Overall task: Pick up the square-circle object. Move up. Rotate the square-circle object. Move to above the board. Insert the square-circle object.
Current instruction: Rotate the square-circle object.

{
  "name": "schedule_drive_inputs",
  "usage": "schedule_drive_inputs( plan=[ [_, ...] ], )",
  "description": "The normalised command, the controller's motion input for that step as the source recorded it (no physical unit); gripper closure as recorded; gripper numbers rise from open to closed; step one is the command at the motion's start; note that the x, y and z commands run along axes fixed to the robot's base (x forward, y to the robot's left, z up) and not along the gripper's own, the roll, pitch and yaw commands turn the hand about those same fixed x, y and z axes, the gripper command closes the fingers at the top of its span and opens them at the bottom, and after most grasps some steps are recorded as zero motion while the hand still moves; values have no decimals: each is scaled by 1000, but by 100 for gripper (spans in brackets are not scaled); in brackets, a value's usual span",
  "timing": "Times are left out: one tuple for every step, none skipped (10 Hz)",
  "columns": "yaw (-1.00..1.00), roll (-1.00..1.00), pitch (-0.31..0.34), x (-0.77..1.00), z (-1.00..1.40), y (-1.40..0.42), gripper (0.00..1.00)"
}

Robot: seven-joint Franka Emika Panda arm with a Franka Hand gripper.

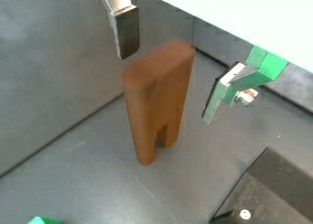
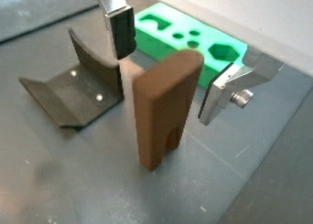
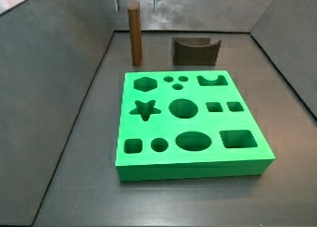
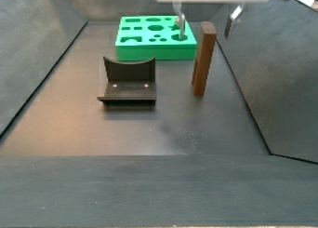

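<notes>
Square-circle object (image 2: pixel 163 109) upright on floor, prongs down, notch between prongs visible in both wrist views (image 1: pixel 158 100). Not yet lifted; base apparently resting on dark floor in a side view (image 4: pixel 203 60).

Progress, as judged: pick-up not done. Rotate, move over board, insert all left. No piece in any cut-out, far as visible.

Near to far from a side cam: fixture (image 4: pixel 126 80) closest, just beside piece on floor but apart. Then brown piece. Then board (image 4: pixel 155 34) behind, well apart from piece, holes all empty.

Gripper (image 2: pixel 169 68) pose: hanging over piece top, pointing downward, fingers wide apart, straddling upper end of slab. One finger (image 2: pixel 119 31) beside one broad face, other finger (image 2: pixel 228 92) off opposite face w/ clear gap. Nothing clamped; pads not touching brown surface, as far as wrist views show. Same straddle seen in other wrist view (image 1: pixel 173 68). Arm body mostly out of frame; white flange only at top of a side view.

Next, prob.: drop a bit, close on slab.
</notes>
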Motion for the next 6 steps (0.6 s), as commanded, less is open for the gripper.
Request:
schedule_drive_inputs(
  plan=[
    [-11,35,36,-14,744,9,0],
    [-10,43,51,-4,564,12,0],
    [-8,51,73,8,322,15,0],
    [-1000,9,14,0,0,83,0],
    [-1000,8,12,15,-72,80,0],
    [-1000,3,10,28,-56,65,0]
  ],
)
